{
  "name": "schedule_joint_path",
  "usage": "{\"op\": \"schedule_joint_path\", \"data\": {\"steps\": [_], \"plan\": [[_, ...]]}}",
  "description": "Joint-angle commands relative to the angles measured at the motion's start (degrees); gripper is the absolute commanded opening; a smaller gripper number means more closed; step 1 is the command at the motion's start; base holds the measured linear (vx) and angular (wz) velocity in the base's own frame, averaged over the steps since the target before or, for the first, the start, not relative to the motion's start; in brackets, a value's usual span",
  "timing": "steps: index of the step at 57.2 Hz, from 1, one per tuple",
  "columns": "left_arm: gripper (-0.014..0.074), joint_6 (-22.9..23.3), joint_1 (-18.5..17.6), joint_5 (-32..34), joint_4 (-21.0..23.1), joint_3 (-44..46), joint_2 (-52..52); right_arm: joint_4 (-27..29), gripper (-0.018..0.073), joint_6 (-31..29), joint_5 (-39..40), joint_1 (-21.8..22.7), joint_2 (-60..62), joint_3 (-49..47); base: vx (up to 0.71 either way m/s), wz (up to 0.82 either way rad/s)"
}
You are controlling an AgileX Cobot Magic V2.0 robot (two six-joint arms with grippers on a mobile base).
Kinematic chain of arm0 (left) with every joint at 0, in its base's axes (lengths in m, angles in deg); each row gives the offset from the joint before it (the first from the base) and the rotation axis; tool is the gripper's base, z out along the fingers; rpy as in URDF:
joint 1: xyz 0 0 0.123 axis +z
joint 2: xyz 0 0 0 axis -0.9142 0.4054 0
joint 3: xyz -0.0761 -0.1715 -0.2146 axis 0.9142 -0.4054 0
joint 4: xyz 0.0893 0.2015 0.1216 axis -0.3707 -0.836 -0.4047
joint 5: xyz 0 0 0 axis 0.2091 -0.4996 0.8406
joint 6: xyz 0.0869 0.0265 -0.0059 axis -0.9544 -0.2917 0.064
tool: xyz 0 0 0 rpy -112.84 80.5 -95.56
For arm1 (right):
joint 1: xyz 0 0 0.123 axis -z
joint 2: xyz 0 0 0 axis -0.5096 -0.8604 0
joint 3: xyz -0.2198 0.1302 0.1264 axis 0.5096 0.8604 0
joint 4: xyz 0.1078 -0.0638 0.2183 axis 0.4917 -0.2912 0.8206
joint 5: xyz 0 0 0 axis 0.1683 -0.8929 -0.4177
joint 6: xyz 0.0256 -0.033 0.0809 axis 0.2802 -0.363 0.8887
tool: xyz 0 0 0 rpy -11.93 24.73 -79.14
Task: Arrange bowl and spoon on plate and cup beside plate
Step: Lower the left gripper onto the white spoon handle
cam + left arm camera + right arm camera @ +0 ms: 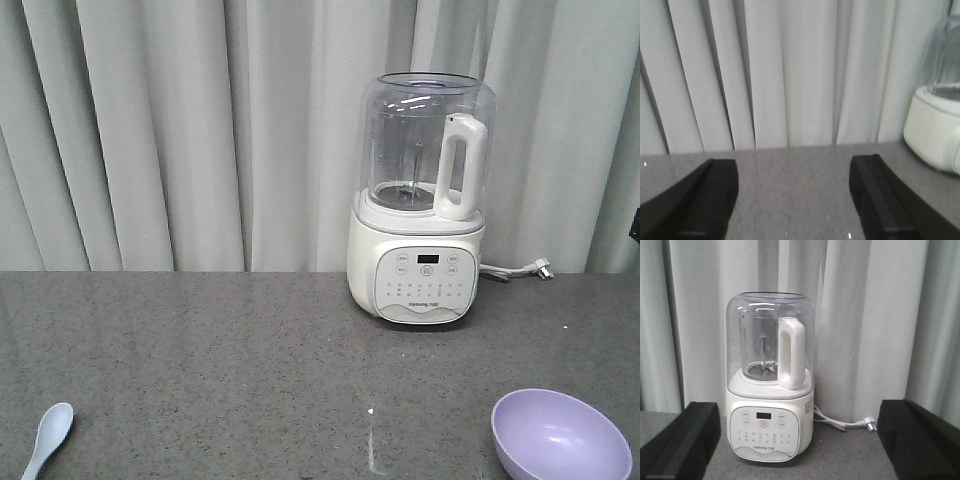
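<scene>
1. Left wrist-mounted view: we see the left fingers [695, 200] spread wide at the bottom corners. Only the bare grey speckled desk [795, 190] lies between them, and they hold nothing.
2. On the right wrist camera, the right fingers [682, 440] are just as wide apart and just as empty. They frame a white kitchen blender with a clear plastic jug [771, 380], which stands on the desk ahead of them. Its pale cord and plug [860, 422] trail off beside the base.
3. From the front camera, the small glossy lavender-purple plastic bowl [562, 437] sits upright at the lower right, partly cut by the view's edge. The small pale blue plastic spoon [48, 432] lies flat at the lower left, well apart from the bowl.
4. The wide light blue plate and the brown paper cup show in no view, so we cannot say where they are.
5. We judge that nothing is arranged yet and a first pick is what comes next.
6. What could go wrong:
   - The bowl's smooth, curved wall may slip out of a pinch taken too high on the rim.
   - The thin spoon lies flush with the desk, so fingers closing too high would miss it, and fingers closing too low would scrape the desk.
   - A wide swing of the right arm could knock the blender or snag its cord.
   - With the plate unseen, any placement made now would be blind.
</scene>
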Motion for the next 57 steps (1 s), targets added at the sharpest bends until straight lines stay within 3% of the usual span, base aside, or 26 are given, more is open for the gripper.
{"op": "schedule_joint_path", "data": {"steps": [1, 10, 24, 31, 42, 57], "plan": [[0.059, 0.54, -0.07, -4.15, 0.67, 1.97, 2.01, 0.18, 0.0653, -0.33, 5.17, -0.07, -0.02, -2.05, 0.0, 0.0], [0.059, 3.21, -0.07, -11.65, 0.07, 1.97, 11.04, 0.18, 0.0567, -0.33, 4.9, -0.07, -0.67, -1.99, 0.0, 0.0], [0.059, 13.34, -0.07, -15.33, -8.37, 2.02, 24.5, 0.13, 0.051, -0.33, 1.97, -0.07, -1.94, -1.93, 0.0, 0.0], [0.059, 13.48, -0.07, -17.3, -8.19, 3.18, 29.91, 0.13, 0.051, -0.33, 1.16, -0.07, -3.15, -1.93, 0.0, 0.0], [0.059, 12.15, -0.07, -27.37, -8.3, 12.08, 37.88, 0.07, 0.051, -0.33, 0.27, -0.07, -4.75, -1.93, 0.0, 0.0], [0.059, 11.75, -0.07, -28.54, -8.34, 14.61, 43.65, -0.84, 0.051, -0.39, 0.18, -0.07, -4.99, -1.93, 0.0, 0.0]]}}
